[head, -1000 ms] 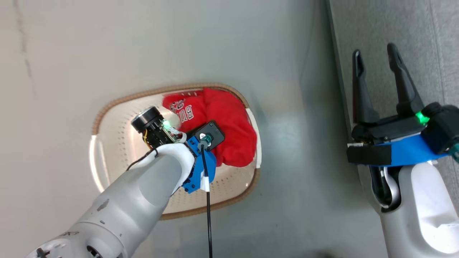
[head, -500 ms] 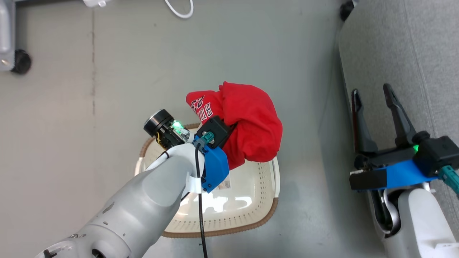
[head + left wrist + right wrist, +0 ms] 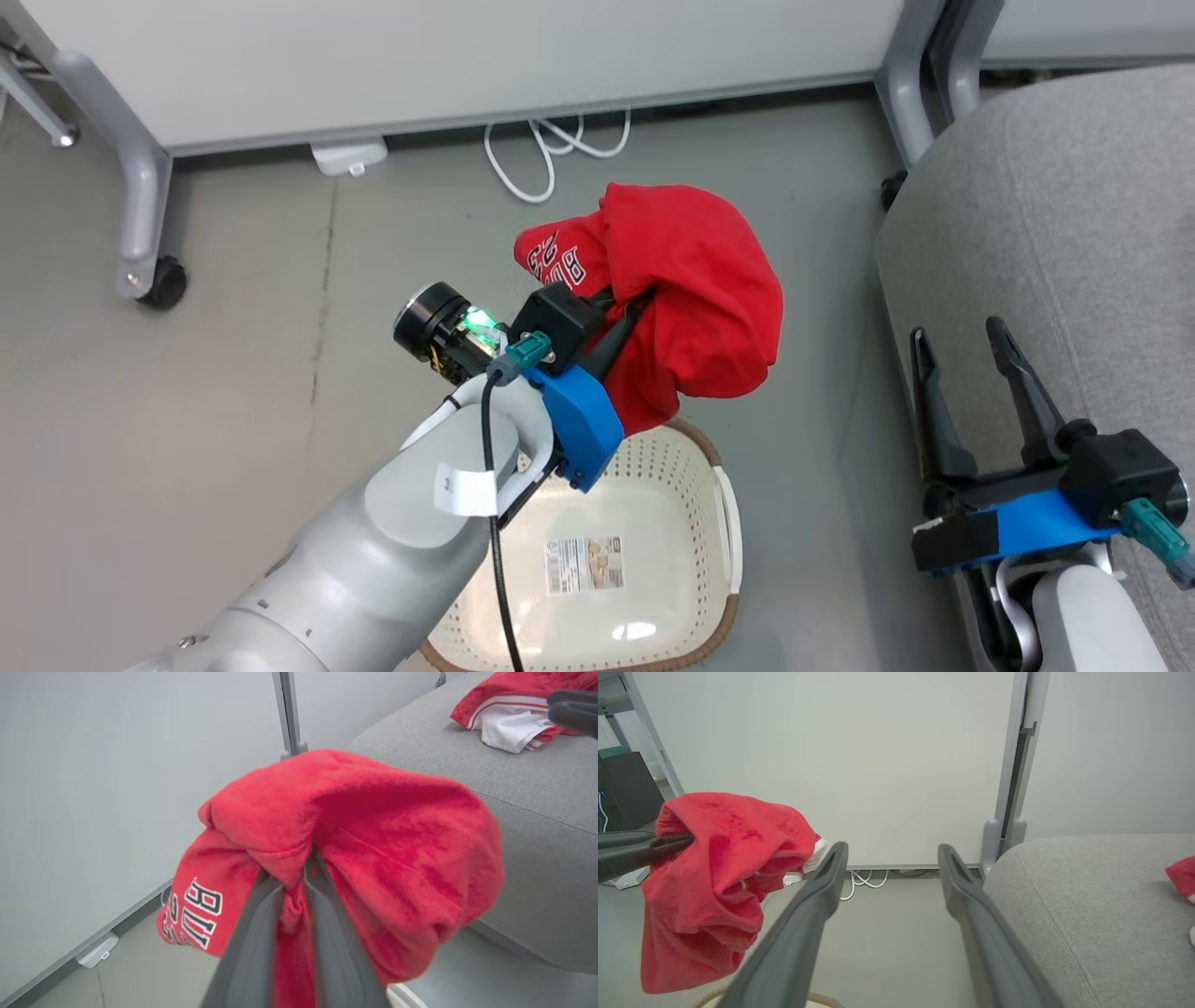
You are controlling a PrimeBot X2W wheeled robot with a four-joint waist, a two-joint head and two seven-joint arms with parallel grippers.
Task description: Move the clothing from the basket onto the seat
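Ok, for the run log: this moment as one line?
left gripper: shut on red jersey shirt, held clear of cream perforated plastic basket | right gripper: open, empty | grey fabric seat: bears second red-and-white shirt

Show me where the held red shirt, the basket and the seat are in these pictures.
held red shirt point(image 3: 700, 280), head view, on the bunched red cloth.
basket point(image 3: 667, 467), head view, on its perforated inner wall.
seat point(image 3: 1055, 187), head view, on the bare grey cushion top.
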